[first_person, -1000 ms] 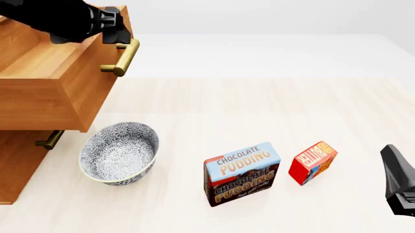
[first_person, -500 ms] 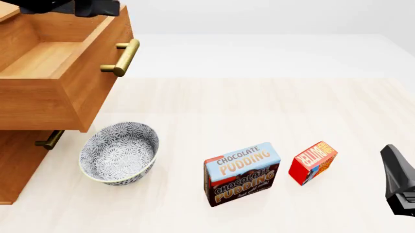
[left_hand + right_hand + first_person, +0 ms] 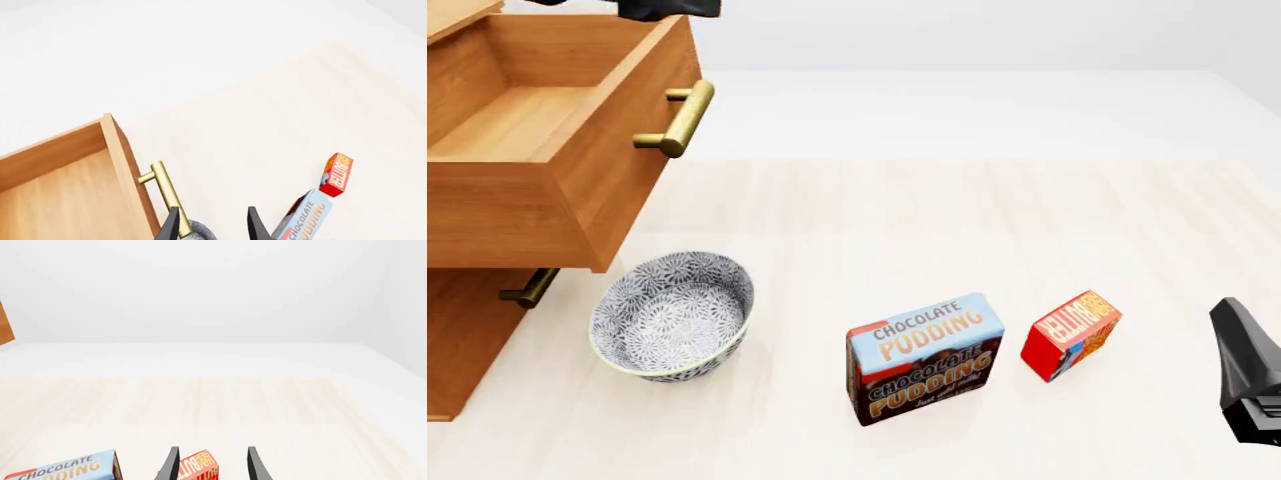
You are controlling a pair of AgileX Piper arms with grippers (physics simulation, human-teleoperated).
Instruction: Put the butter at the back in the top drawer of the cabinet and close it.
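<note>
Cabinet (image 3: 461, 340): brown wood, standing at the far left of the front view, a lower brass handle showing under the pulled-out drawer.

Top drawer (image 3: 534, 120): standing open, projecting forward over the table (image 3: 961, 220); its brass bar handle (image 3: 678, 118) is facing right. Interior is showing bare wood.

Left gripper (image 3: 213, 227): hanging above the drawer's front edge, only a dark sliver showing at the top of the front view; in the left wrist view its fingers are standing apart, gripping nothing.

Patterned bowl (image 3: 673, 315): sitting on the table just below the drawer front, upright.

Chocolate pudding box (image 3: 926, 357): standing upright near the table's front, right of the bowl and apart from it.

Butter (image 3: 1070, 335): standing on edge just right of the pudding box, well apart from the drawer, untouched.

Right gripper (image 3: 212, 465): waiting at the right edge, near the butter; fingers are spread apart and empty, the butter showing between them in the right wrist view.
</note>
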